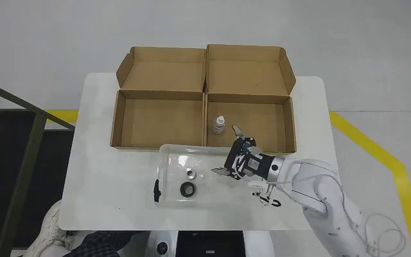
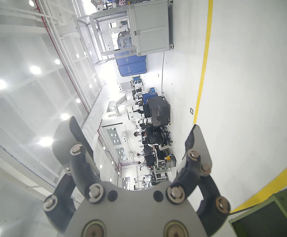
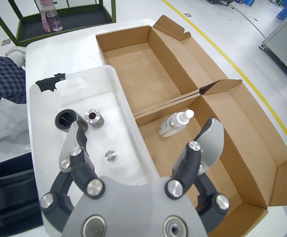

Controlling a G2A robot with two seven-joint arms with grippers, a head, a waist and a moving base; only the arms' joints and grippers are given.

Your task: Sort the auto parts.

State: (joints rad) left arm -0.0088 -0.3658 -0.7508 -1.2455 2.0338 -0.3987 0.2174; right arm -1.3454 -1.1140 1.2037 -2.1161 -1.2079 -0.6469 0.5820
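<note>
A clear plastic tray (image 1: 168, 157) lies at the table's front. It holds a black ring bearing (image 1: 187, 189) (image 3: 67, 119), a silver cylinder (image 1: 191, 173) (image 3: 94, 117) and a small silver disc (image 3: 111, 155). My right gripper (image 1: 226, 150) (image 3: 143, 132) is open and empty, straddling the tray's right end and the near wall of the right cardboard box (image 1: 290, 122) (image 3: 246, 125). A small white spray bottle (image 1: 219, 124) (image 3: 176, 124) stands inside that box at its left side. My left gripper (image 2: 134, 130) is open and empty, pointing out into the room.
The left cardboard box (image 1: 115, 122) (image 3: 143, 67) stands against the right one, both with lids folded back. Black tape (image 1: 156, 191) (image 3: 48, 84) sticks to the tray's left end. Bare white table (image 1: 96, 173) lies left of the tray. A green cart (image 3: 67, 13) stands beyond the table.
</note>
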